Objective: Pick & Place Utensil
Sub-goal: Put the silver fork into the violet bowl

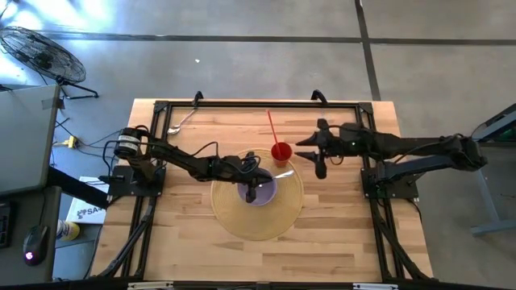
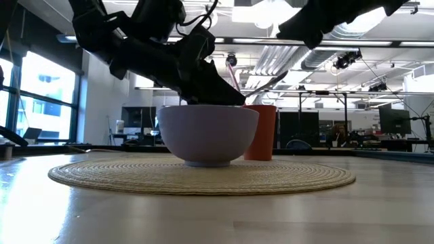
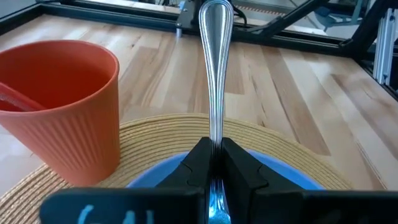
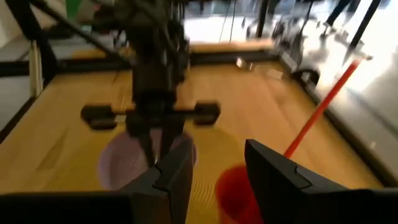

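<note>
My left gripper (image 3: 214, 169) hangs over the purple bowl (image 1: 260, 192), shut on a silver utensil (image 3: 215, 68) whose rounded handle end points away toward the table's right; its working end is hidden under the fingers. The bowl stands on a round woven mat (image 1: 282, 216). In the low view the left gripper (image 2: 220, 91) slants down to the bowl's rim (image 2: 207, 110). An orange-red cup (image 1: 280, 151) with a red straw (image 1: 272, 127) stands on the mat's far edge. My right gripper (image 4: 214, 177) is open, raised just right of the cup. My left gripper pinches the utensil's slim handle shaft (image 3: 215, 140) between its two fingers (image 3: 198, 163). The fingers lie along the handle, which runs straight on past their tips. The utensil is lifted over the bowl; the end behind the fingers is hidden by the gripper.
A second silver utensil (image 1: 182, 121) lies on the bare wood near the table's far left corner. A black frame (image 1: 258, 103) runs along the far edge and both sides. Bare wood (image 1: 266, 258) lies in front of the mat.
</note>
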